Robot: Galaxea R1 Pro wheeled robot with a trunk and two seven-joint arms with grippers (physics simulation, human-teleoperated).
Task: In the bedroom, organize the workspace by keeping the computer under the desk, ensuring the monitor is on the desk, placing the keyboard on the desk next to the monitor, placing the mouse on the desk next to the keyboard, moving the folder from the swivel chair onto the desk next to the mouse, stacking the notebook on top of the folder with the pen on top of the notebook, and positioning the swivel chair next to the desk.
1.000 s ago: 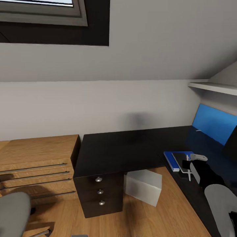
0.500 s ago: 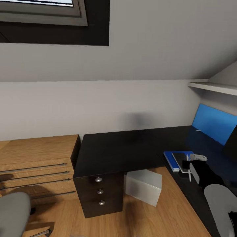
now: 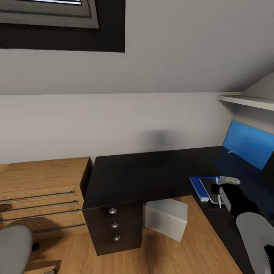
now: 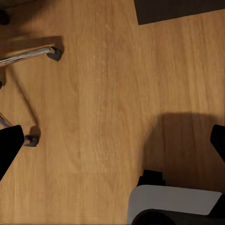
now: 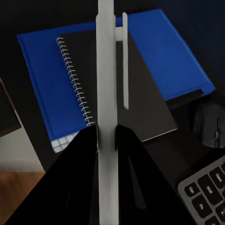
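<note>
The slim white pen [image 5: 107, 108] is pinched between the right gripper's [image 5: 107, 136] black fingers, held above the dark spiral notebook [image 5: 136, 93] lying on the bright blue folder [image 5: 42, 79] on the glossy black desk [image 3: 140, 171]. The left gripper [image 4: 112, 140] hangs wide open and empty over the wood plank floor [image 4: 108, 79].

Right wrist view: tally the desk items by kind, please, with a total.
Blue folder: 1
Dark spiral notebook, lying on the folder: 1
White pen, clamped in the right gripper above the notebook: 1
Dark mouse, beside the folder: 1
Keyboard, one corner in view: 1
Total: 5
</note>
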